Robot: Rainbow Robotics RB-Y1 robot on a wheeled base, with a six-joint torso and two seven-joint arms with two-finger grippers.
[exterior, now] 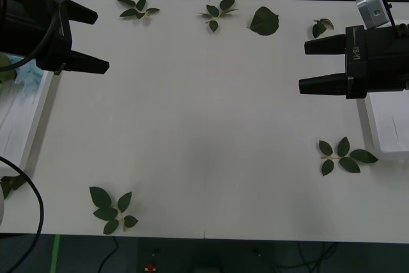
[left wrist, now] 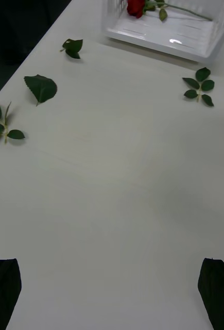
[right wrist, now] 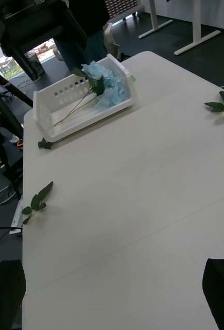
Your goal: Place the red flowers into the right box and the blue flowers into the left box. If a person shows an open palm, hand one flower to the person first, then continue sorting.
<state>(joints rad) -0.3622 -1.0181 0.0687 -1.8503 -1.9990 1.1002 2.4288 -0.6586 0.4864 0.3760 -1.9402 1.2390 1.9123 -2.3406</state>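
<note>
The left box (exterior: 25,116) sits at the table's left edge, and blue flowers (right wrist: 105,82) lie inside this white tray (right wrist: 81,116). The right box (exterior: 390,126) stands at the table's right edge; a red flower (left wrist: 136,7) with its green stem rests in that tray (left wrist: 168,38). My left gripper (exterior: 89,39) hovers open over the table's far left, beside the left box, holding nothing. My right gripper (exterior: 310,65) hangs open at the far right, just inward of the right box, also holding nothing. Black fingers (right wrist: 222,289) frame the right wrist view, and black fingers (left wrist: 217,289) frame the left wrist view.
Loose green leaf sprigs are scattered on the white table: along the far edge (exterior: 137,8), (exterior: 217,12), a single leaf (exterior: 264,22), one at the near left (exterior: 112,209) and one at the near right (exterior: 344,155). A cable (exterior: 25,190) loops at the near left corner.
</note>
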